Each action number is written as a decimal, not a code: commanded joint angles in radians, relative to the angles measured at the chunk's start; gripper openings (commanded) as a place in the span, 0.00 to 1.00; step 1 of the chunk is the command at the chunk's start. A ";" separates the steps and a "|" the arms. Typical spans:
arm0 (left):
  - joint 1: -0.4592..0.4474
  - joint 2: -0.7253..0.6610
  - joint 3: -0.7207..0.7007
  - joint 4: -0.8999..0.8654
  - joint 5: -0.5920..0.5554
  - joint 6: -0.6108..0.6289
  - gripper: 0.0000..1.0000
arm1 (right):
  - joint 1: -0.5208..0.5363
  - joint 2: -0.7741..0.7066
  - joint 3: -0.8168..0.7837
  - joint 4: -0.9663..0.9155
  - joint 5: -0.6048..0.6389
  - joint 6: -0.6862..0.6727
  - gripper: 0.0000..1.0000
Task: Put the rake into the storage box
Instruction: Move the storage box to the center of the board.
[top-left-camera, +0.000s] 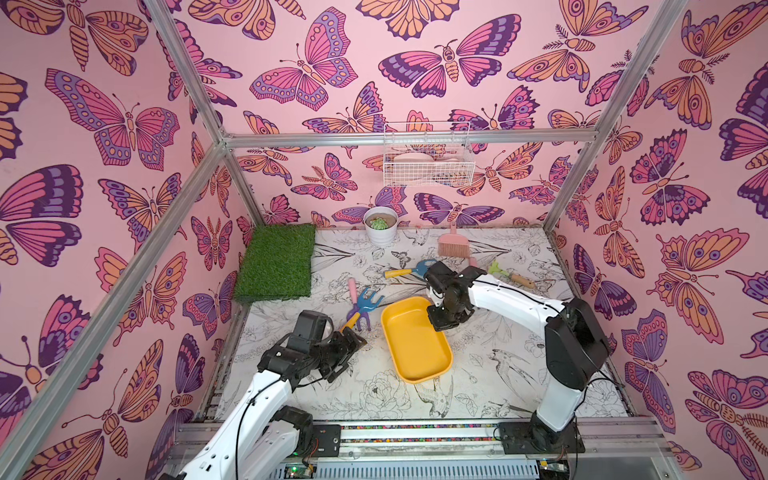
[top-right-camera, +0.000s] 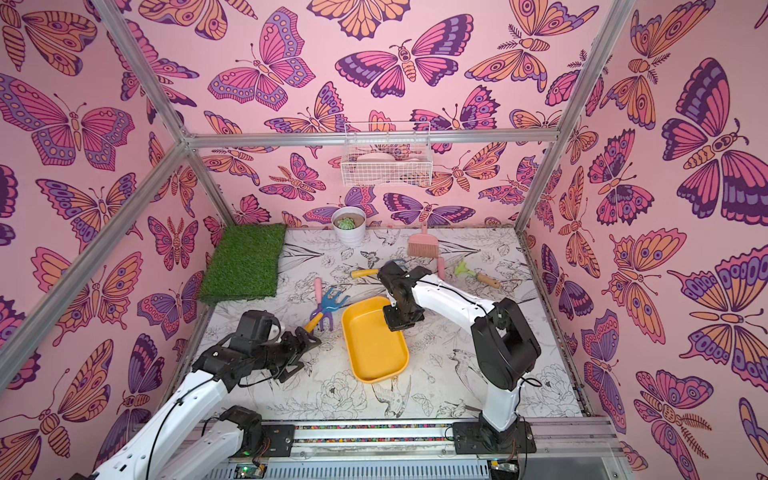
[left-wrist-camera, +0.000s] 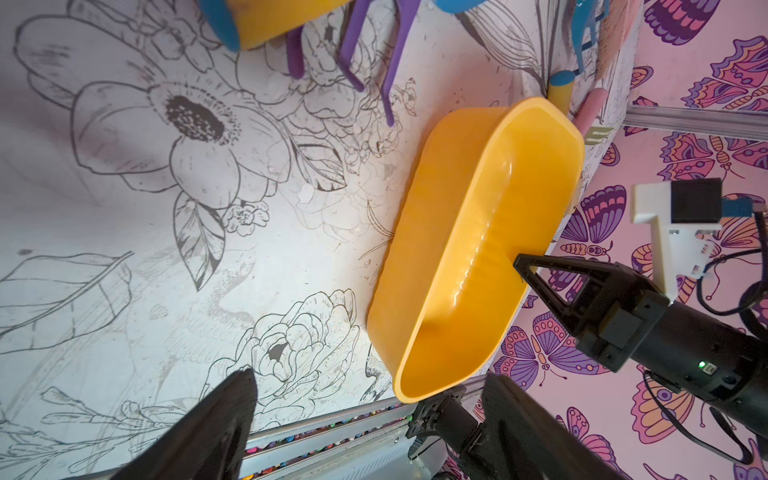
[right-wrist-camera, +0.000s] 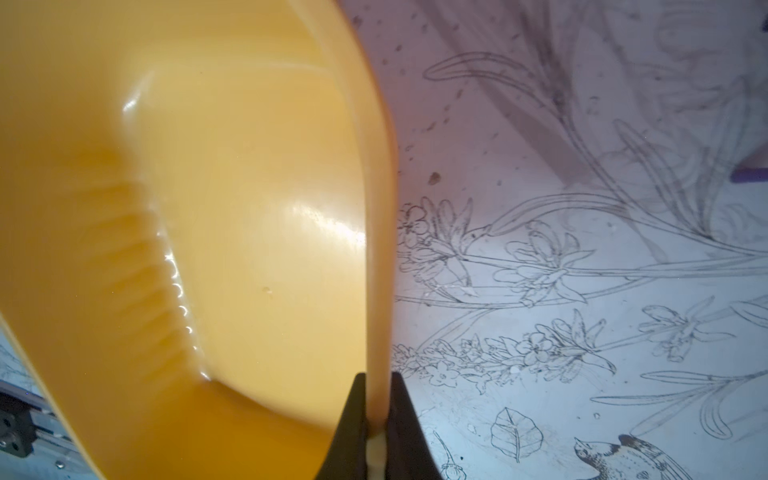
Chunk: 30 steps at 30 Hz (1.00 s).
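**Two arms, one yellow tray: butterfly-papered work cell, contents as found**

Room. Three walls (top-left-camera: 316, 62) papered pink with large purple, orange and magenta butterflies. Aluminium frame bars (top-left-camera: 411, 139) run up the corners and across the back. A white wire basket (top-left-camera: 428, 160) hangs from the back bar, upper centre of the frame; its pale contents are too dim to name.

Surface. White table (top-left-camera: 498, 361) printed with black line drawings of flowers, leaves and birds, lightly soiled. A rail (top-left-camera: 415, 434) along the lower edge carries both arm bases.

Items on the surface:
- Artificial grass mat (top-left-camera: 276, 262), left of centre, against the wall.
- White pot with a small green succulent (top-left-camera: 380, 228), back centre.
- Pink brush (top-left-camera: 449, 246), right of the pot.
- Blue trowel with a yellow handle (top-left-camera: 399, 273), partly behind the right arm.
- Green pronged tool with a wooden handle (top-left-camera: 511, 276), right of centre.
- Blue rake (top-left-camera: 369, 299) and purple rake (top-left-camera: 352, 289), lying crossed just left of the tray, both outside it. Which one the task means cannot be told.
- Storage box (top-left-camera: 415, 345), centre of the frame, empty.

Arms. The right gripper (right-wrist-camera: 377, 378) is clamped on the box's rim at its upper right corner. The left gripper (top-left-camera: 349, 360) stands spread wide with nothing between its jaws, low over the table beside the blue rake's yellow handle end.
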 joint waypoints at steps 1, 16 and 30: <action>0.011 0.030 0.043 0.002 0.012 0.064 0.92 | -0.041 -0.038 -0.021 0.015 0.002 0.053 0.00; 0.045 0.166 0.174 -0.051 0.013 0.222 0.90 | -0.086 -0.014 -0.037 0.029 -0.022 0.031 0.35; 0.048 0.255 0.276 -0.064 -0.049 0.304 0.89 | -0.149 -0.150 0.051 -0.024 0.266 0.052 0.64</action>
